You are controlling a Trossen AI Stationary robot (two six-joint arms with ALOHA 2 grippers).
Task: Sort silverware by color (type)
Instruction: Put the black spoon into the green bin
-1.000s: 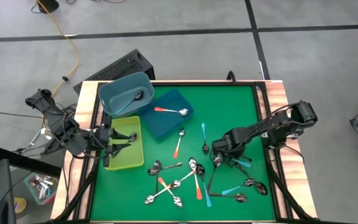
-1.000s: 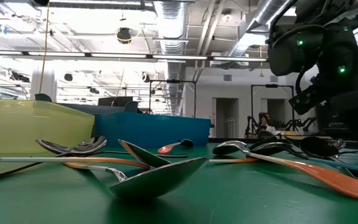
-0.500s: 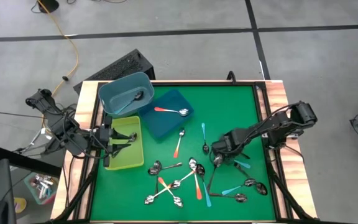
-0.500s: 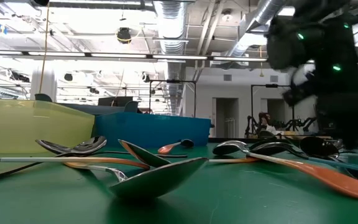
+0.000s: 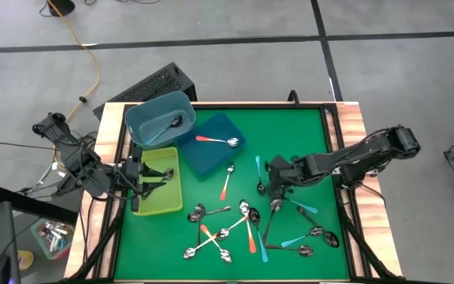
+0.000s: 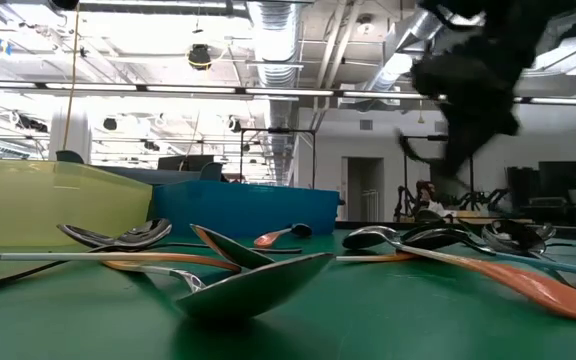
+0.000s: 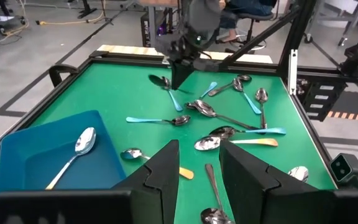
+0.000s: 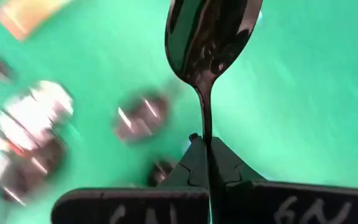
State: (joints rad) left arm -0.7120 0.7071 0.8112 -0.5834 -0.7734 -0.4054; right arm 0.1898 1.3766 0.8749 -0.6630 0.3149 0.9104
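Several small spoons [image 5: 243, 221] with orange, teal or plain metal handles lie scattered on the green mat. One orange-handled spoon [image 5: 217, 140] rests in the dark blue tray [image 5: 211, 154], and another spoon [image 5: 164, 126] lies in the teal bin. My right gripper [image 5: 273, 180] hangs above the right part of the pile, shut on a dark metal spoon [image 8: 213, 31]. My left gripper [image 7: 197, 180] waits open over the yellow-green bin [image 5: 158, 180] at the mat's left edge. My right gripper pinches the dark metal spoon by its thin handle [image 8: 205, 124] between the two fingers. The fingers point down from above, and the spoon lies along them with its bowl [image 8: 213, 31] sticking out past the tips. It hangs clear of the mat.
The teal bin [image 5: 160, 118], blue tray and yellow-green bin crowd the mat's far-left corner. Wooden rails and dark frame bars [image 5: 345, 173] border the mat. Bare green mat [image 5: 290, 134] lies at the far right. A black speckled box sits beyond the table.
My right gripper has risen from the spoon pile and drifted toward the far edge, carrying the dark spoon up off the mat. The arm's elbow has swung outward to the right. The left arm has kept still.
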